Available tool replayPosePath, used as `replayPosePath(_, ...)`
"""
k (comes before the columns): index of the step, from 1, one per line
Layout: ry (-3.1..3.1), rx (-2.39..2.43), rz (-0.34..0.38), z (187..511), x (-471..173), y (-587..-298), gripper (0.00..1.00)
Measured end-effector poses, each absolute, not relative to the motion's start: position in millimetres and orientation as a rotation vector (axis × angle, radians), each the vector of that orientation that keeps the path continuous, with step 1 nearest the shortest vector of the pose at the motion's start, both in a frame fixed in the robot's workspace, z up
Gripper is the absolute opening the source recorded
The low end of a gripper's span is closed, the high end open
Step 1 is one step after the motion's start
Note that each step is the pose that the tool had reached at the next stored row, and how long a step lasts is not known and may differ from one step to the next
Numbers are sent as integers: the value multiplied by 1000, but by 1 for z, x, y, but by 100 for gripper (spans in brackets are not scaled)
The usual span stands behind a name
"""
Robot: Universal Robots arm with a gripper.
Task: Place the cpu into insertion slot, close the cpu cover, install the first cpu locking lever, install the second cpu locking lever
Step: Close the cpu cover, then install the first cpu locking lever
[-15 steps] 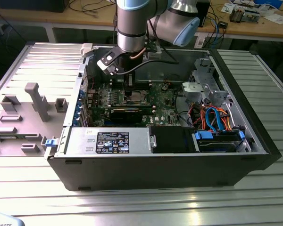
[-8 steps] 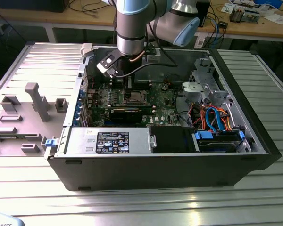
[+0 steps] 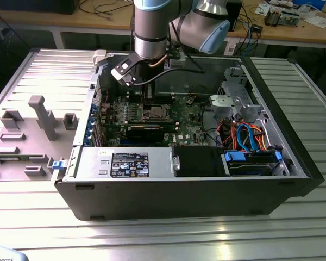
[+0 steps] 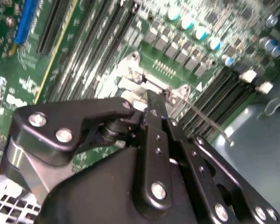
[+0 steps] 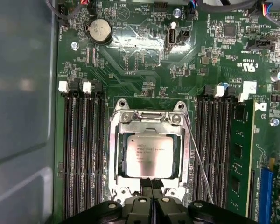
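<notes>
Cpu (image 5: 151, 156) sits flat and square in the socket, metal top up, near the middle of the green motherboard (image 5: 144, 70) with banks of memory slots (image 5: 84, 154) along two opposite sides. Cpu cover (image 5: 151, 123) is down around it, the frame lying on the chip's margins and the top showing through the opening, so the chip looks captured but probably not clamped. One wire locking lever (image 5: 199, 163) slants away from the socket's edge over the neighbouring slots, apparently unlatched. Gripper (image 5: 151, 184) has its fingers brought together with nothing seen between them. The tips meet the cover's near edge at its centre tab, likely pressing it flat. In the exterior view the arm reaches straight down into the open computer case (image 3: 179, 196).
</notes>
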State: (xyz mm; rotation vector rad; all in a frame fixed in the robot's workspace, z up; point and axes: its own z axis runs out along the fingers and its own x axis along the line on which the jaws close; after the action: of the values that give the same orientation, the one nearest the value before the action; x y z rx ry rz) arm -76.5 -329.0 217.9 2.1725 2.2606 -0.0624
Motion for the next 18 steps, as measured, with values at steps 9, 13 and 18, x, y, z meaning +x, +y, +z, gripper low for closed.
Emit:
replayPosePath(9,2262,2173,-64,218,-57,-329,11)
replayPosePath(13,2262,2173,-64,218,-57,-329,11)
replayPosePath(18,2261,2173,-63,218,-57,-329,11)
